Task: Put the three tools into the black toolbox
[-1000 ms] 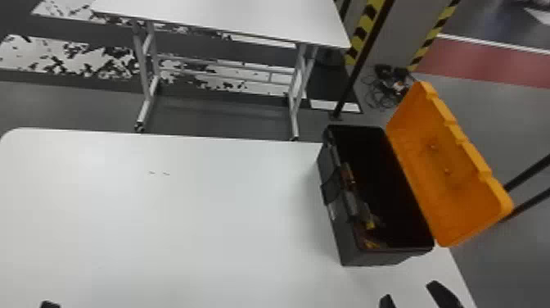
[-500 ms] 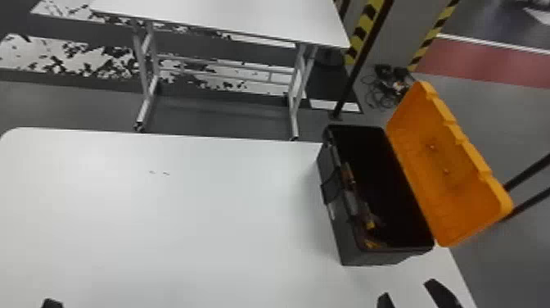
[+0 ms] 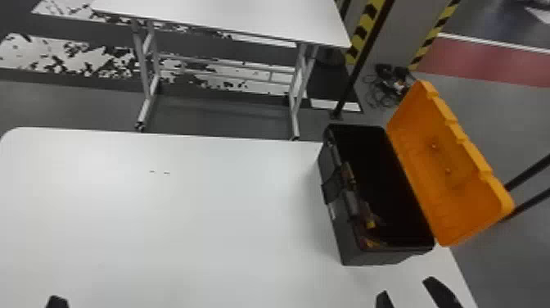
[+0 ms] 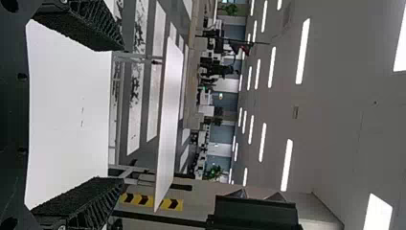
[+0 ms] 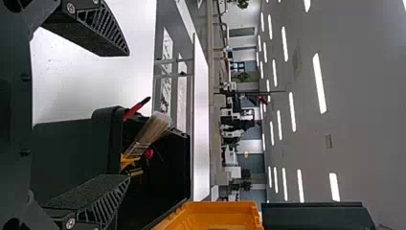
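Black toolbox [image 3: 346, 237] has your paintbrush [image 5: 155, 128], red tool [image 5: 135, 110] and yellow tool [image 5: 128, 162]; looks like all three are in! Left gripper [image 4: 123, 115], right gripper [image 5: 129, 115]: both open, empty.

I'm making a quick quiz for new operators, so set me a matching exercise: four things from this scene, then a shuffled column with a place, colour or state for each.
Things
1. toolbox
2. lid
3. brush
4. right gripper

Places, colours, states
A. in the toolbox, bristles showing
B. open and empty, nearer the robot than the toolbox
C. orange, swung open
D. black, on the right part of the white table

Pairs: 1-D, 2-C, 3-A, 4-B
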`<state>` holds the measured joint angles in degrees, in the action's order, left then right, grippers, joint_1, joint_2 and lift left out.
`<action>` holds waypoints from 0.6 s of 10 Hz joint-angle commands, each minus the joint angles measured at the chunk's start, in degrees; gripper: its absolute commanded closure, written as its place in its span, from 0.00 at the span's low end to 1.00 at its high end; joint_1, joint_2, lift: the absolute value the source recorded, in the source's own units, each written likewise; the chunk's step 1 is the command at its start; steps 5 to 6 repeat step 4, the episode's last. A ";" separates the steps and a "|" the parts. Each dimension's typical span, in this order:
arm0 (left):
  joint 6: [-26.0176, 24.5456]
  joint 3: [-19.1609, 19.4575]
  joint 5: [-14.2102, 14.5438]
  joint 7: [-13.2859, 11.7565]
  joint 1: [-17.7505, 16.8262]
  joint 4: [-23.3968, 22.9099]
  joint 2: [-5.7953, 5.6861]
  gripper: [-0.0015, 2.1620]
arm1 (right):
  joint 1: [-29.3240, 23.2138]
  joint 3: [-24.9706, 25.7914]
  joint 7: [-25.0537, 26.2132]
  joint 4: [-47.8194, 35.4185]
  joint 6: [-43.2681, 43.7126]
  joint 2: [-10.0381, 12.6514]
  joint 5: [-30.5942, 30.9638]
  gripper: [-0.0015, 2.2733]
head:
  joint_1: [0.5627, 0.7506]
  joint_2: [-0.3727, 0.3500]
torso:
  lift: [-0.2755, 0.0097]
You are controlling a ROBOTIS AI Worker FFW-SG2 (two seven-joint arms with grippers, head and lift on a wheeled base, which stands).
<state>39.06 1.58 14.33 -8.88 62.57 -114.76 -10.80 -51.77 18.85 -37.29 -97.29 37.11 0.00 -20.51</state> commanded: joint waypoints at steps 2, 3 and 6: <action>-0.52 -0.17 0.00 -0.09 -0.25 -0.03 -0.10 0.01 | 0.00 -0.22 0.02 -0.18 -0.16 0.05 0.11 0.04 | 0.70 0.24 | 0.79; -0.52 -0.35 0.00 -0.26 -0.25 0.06 -0.10 0.01 | 0.00 -0.39 0.02 -0.18 -0.16 0.05 0.20 0.04 | 0.70 0.24 | 0.79; -0.52 -0.35 -0.09 -0.26 -0.25 -0.03 -0.10 0.01 | 0.00 -0.48 0.02 -0.18 0.02 0.05 0.20 0.04 | 0.70 0.24 | 0.79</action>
